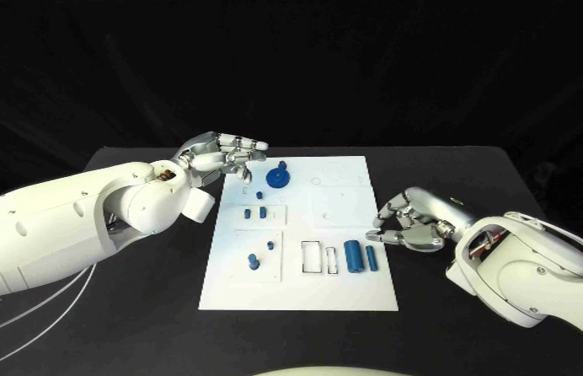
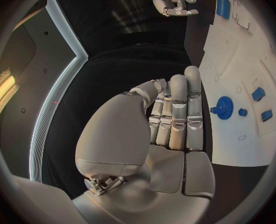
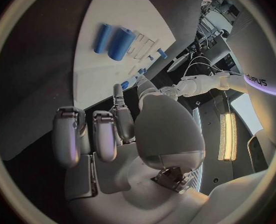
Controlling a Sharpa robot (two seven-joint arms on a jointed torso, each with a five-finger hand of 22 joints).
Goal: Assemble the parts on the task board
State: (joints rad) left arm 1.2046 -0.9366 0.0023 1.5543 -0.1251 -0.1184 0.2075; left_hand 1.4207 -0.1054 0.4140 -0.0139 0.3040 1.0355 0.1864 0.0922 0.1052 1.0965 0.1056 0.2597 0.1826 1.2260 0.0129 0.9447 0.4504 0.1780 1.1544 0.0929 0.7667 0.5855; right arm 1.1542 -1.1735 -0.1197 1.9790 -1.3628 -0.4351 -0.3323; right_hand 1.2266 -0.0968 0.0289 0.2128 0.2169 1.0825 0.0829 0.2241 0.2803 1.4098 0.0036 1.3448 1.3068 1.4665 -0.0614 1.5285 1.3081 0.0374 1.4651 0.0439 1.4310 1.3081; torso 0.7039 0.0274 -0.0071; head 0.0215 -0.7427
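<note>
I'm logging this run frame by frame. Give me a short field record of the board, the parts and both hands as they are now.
board: white task board in the middle of the black table
gear: blue gear at the board's far left
cylinders: two blue cylinders lying side by side, near right
left hand: left hand at the far left corner, holding nothing
right hand: right hand at the right edge, fingers curled, holding nothing

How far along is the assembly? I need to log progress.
Early, by the look of it. The blue gear sits on the task board, possibly placed. Neither the left hand nor the right hand holds a part. The two blue cylinders and the small blue pieces still lie on the board, apparently unassembled.
</note>
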